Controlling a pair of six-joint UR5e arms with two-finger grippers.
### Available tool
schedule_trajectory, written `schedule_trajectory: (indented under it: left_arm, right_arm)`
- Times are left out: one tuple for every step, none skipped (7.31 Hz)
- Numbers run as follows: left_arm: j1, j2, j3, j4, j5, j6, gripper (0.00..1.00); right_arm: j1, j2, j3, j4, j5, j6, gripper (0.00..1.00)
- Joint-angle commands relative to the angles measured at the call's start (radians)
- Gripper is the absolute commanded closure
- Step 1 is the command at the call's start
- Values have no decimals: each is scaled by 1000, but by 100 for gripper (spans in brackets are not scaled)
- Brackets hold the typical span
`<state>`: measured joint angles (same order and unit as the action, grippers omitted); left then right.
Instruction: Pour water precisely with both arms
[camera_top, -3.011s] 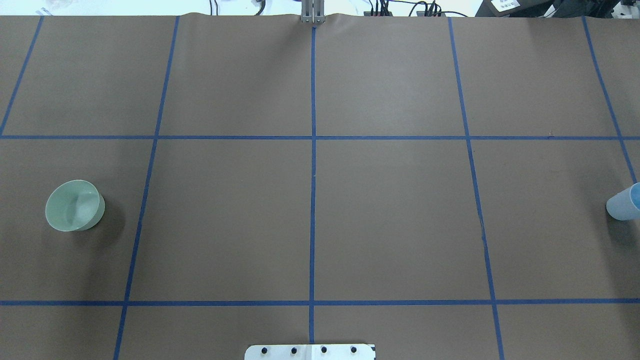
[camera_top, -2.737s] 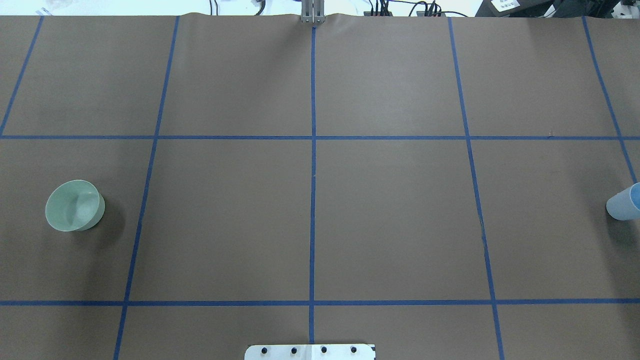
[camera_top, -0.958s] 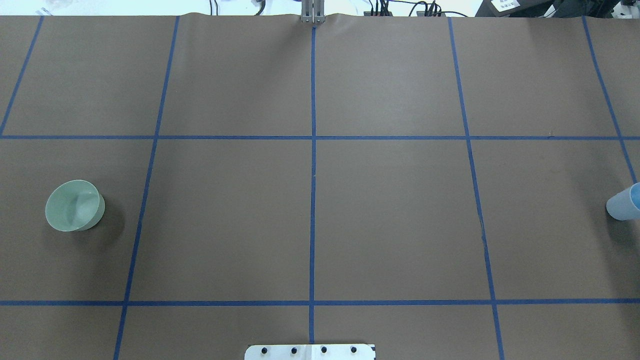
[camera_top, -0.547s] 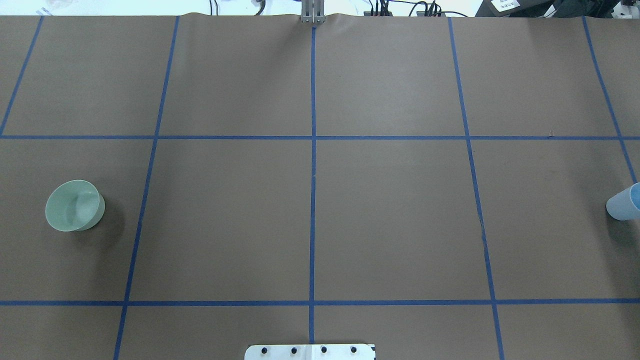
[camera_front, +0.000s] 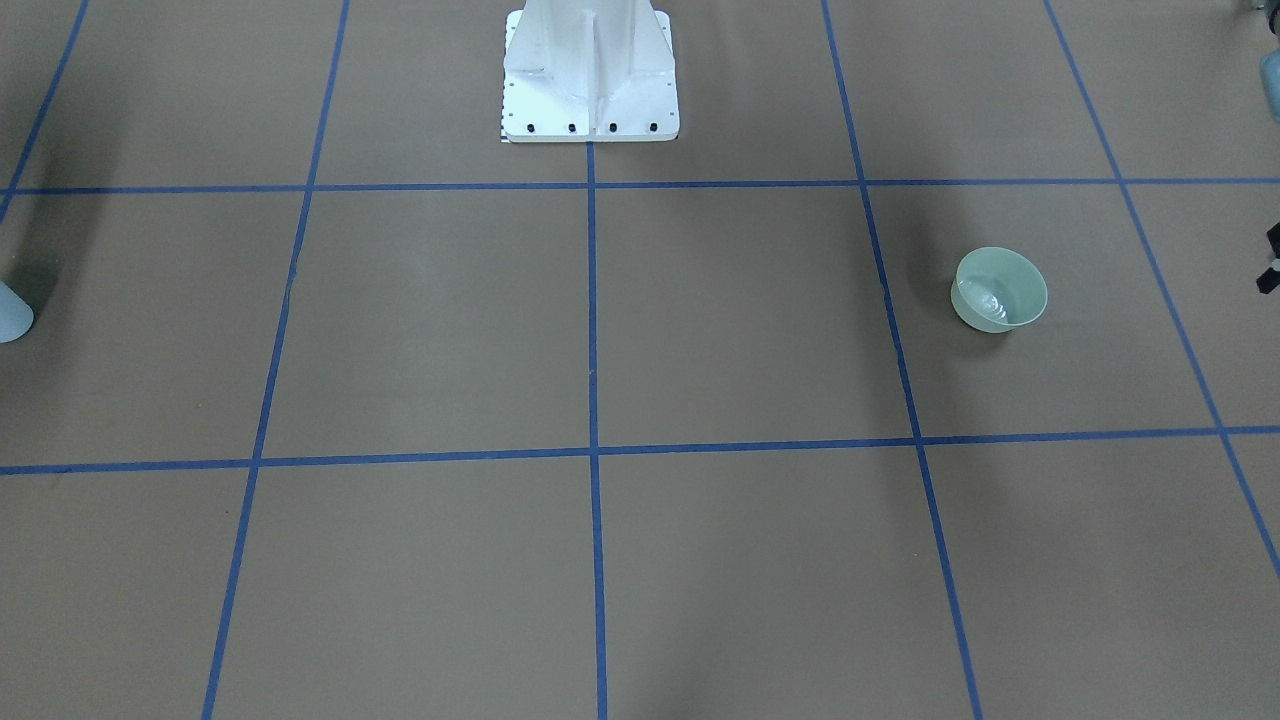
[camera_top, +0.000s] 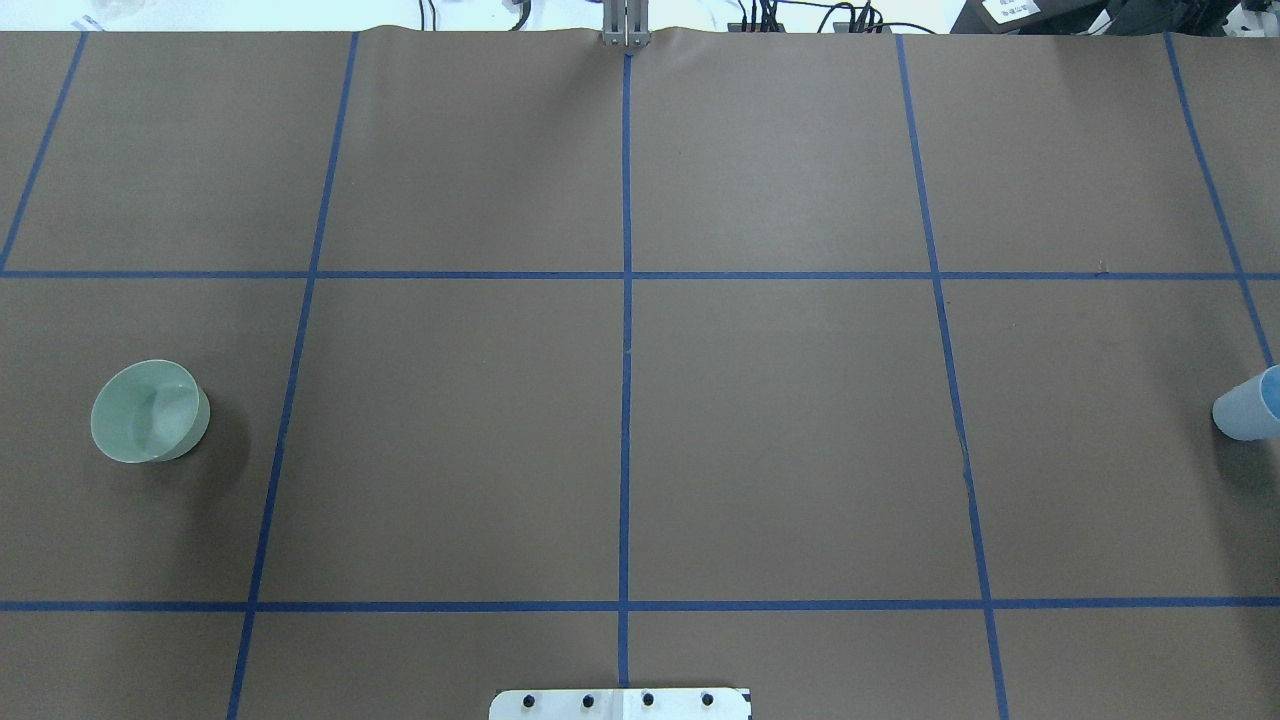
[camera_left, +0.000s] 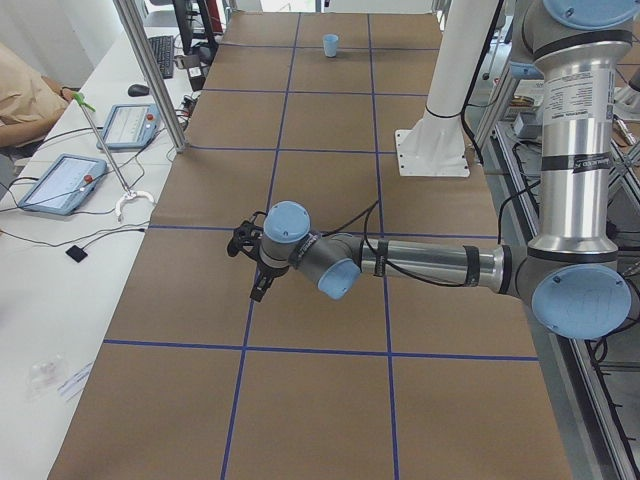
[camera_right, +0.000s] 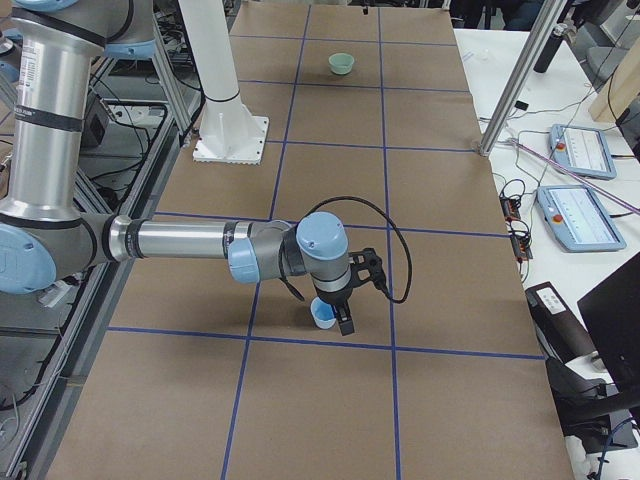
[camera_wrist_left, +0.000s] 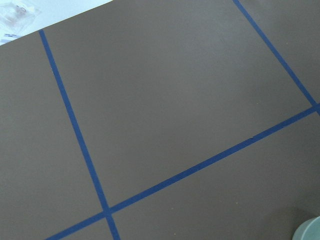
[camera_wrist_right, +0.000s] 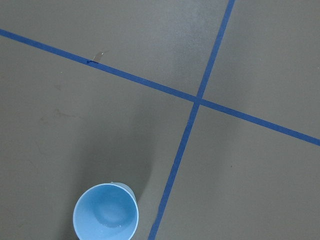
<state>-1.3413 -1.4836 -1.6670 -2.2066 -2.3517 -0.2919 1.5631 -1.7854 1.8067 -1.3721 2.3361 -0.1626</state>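
Note:
A pale green bowl (camera_top: 148, 412) stands on the robot's left side of the table (camera_top: 780, 420); it also shows in the front view (camera_front: 1000, 290), with a faint silvery glint of water (camera_front: 984, 300) inside. A light-blue cup (camera_top: 1248, 405) stands upright at the far right edge, and its inside shows in the right wrist view (camera_wrist_right: 105, 212). My right gripper (camera_right: 338, 318) hangs near the cup (camera_right: 322, 316), well above its height. My left gripper (camera_left: 256, 285) hangs well above the table, with the bowl hidden behind it in the left view. Both grippers are open.
The brown table cover is marked by blue tape lines (camera_top: 626, 350). The white bolted pedestal (camera_front: 590, 75) stands at the robot's edge. Tablets (camera_left: 62, 183) and cables lie on the white side bench. A metal post (camera_left: 150, 70) stands at the table's far edge.

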Motion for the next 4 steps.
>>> schedule_trajectory:
  left_arm:
    - [110,64,0,-111,37,-184,0]
    - [196,84,0,-196,99,-305,0]
    - [277,86,0,-238,153,-397,0]
    - [359,88,0,-273,204,-480,0]
  right_arm:
    - [0,-3,-3,1,-1,0,0]
    - [1,-3,-1,1,-1,0,0]
    - [0,-5,-3,1,-1,0,0]
    - [1,-5,-3,1,-1,0,0]
